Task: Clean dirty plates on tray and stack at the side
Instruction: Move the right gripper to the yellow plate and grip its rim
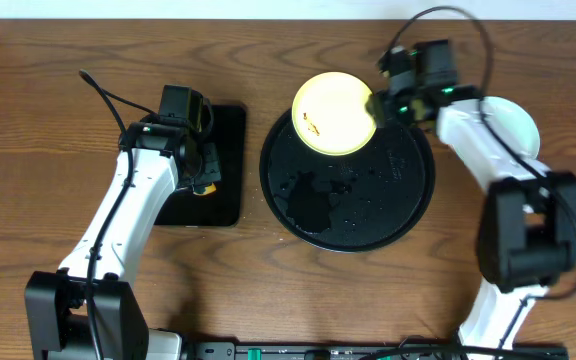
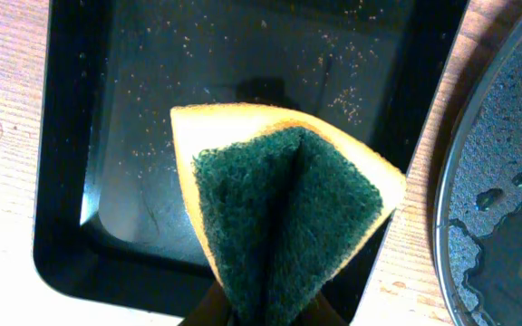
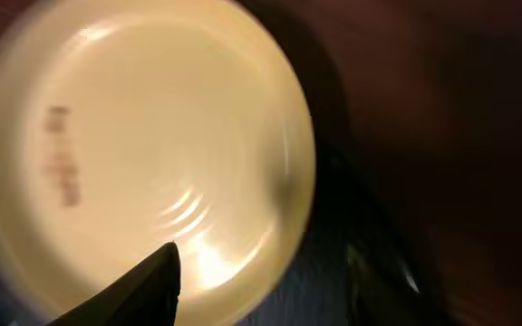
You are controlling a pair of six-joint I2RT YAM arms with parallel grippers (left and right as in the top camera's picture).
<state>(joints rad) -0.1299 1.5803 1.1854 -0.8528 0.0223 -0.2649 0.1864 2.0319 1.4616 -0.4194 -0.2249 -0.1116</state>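
The right gripper [image 1: 376,106] is sitting at the rim of the pale yellow plate [image 1: 333,113] on the wet round tray's [image 1: 403,195] far side, where a shallow bite would risk a slip. The left gripper [image 1: 205,166] is pinching a folded sponge [image 2: 288,208] above the rectangular tray [image 2: 71,181]. Blur is hiding whether the right jaws are gripping.

White arms [image 1: 118,215] with black joints [image 1: 523,240] and cables [image 1: 108,95].

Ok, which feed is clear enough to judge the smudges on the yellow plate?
Overhead: sharp and evenly lit, smudges on the yellow plate readable, wet sheen on the round tray. Right wrist: dim and blurred, the marks smeared, glare streaks near centre. Left wrist: crisp on the sponge, no plate.
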